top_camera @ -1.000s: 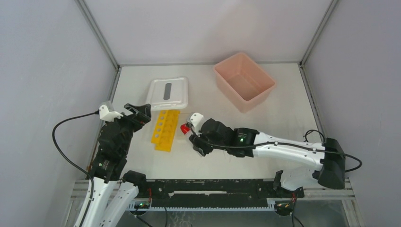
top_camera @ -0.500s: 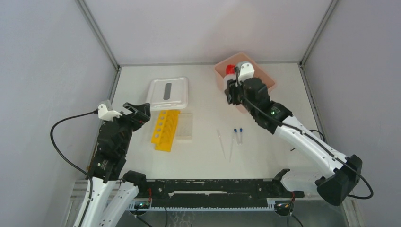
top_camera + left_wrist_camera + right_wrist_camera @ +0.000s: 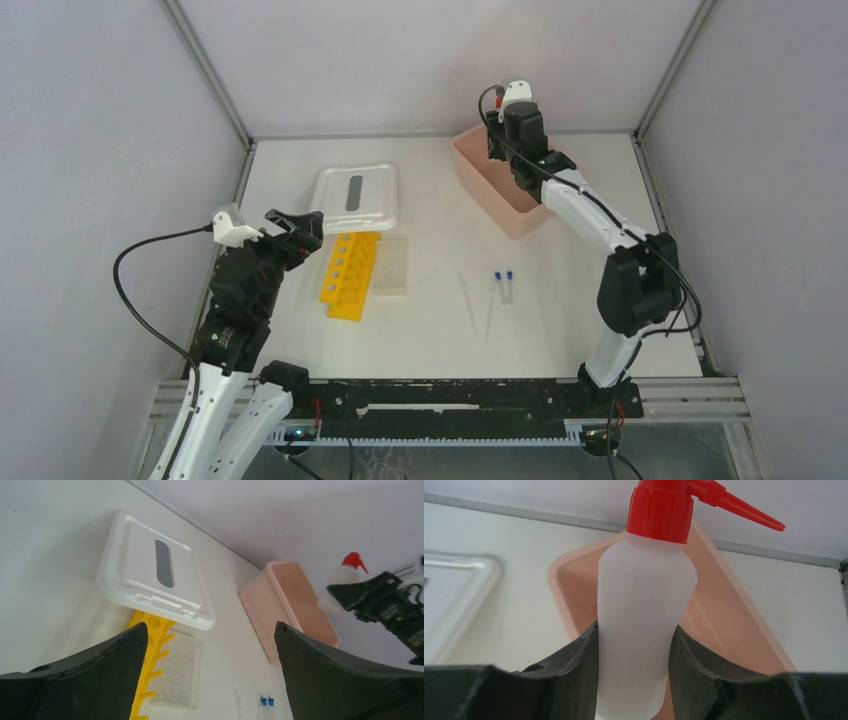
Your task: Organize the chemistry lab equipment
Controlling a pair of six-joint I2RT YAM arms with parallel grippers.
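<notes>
My right gripper [image 3: 634, 630] is shut on the red-nozzled translucent squeeze bottle [image 3: 644, 605] and holds it upright over the pink tub [image 3: 559, 595]. From above, that gripper [image 3: 503, 140] hangs at the tub's far left corner and hides the bottle. My left gripper [image 3: 290, 228] is open and empty, just left of the yellow tube rack [image 3: 350, 275]. The small clear grid rack [image 3: 392, 265] lies against the yellow rack's right side. Two blue-capped tubes [image 3: 503, 285] and two thin droppers [image 3: 467, 300] lie on the table to the right.
The white lid with a grey slot [image 3: 355, 195] lies behind the yellow rack, overlapping its far end. The pink tub [image 3: 520, 220] stands at the back right near the enclosure walls. A black cable [image 3: 130, 300] loops left of the left arm.
The right arm has carried the squeeze bottle from beside the racks at mid-table up and back to over the pink tub. The left arm has barely moved.
</notes>
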